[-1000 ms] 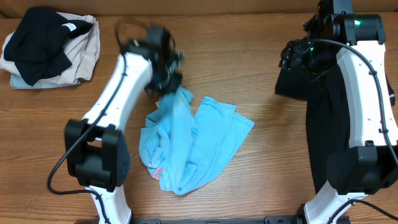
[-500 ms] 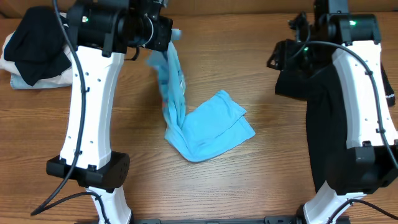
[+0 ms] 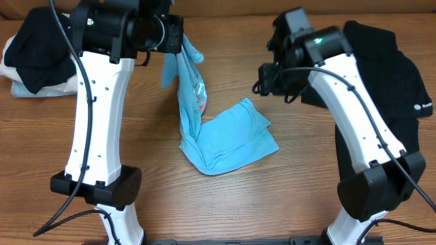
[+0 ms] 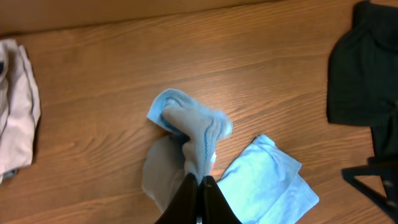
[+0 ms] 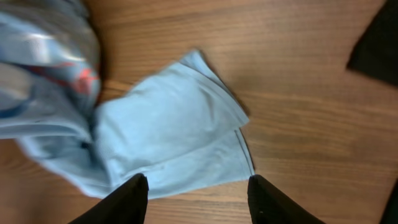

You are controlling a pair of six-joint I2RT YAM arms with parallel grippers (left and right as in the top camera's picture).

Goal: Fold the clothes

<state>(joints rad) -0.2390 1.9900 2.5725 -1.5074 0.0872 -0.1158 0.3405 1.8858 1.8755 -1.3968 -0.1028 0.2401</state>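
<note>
The light-blue T-shirt (image 3: pixel 231 139) hangs from my left gripper (image 3: pixel 178 42), which is shut on a bunched upper edge high over the back of the table. Its lower half lies folded on the wood, and red-orange print shows on the hanging part. In the left wrist view the gripper (image 4: pixel 200 180) pinches the T-shirt (image 4: pixel 193 134) tightly. My right gripper (image 3: pixel 272 76) hovers open just right of the shirt; in its wrist view the gripper (image 5: pixel 198 186) stands over the near edge of the T-shirt (image 5: pixel 168 124), holding nothing. The black polo (image 3: pixel 381 75) lies spread at the right.
A stack of beige and black folded garments (image 3: pixel 41 54) sits at the back left corner. Both arm bases stand at the front edge. Bare wood (image 3: pixel 272 204) lies in front of the shirt.
My right arm has swung left from over the black polo to beside the T-shirt, with its jaws narrowing. The left gripper lifted the shirt up and back, then held it there.
</note>
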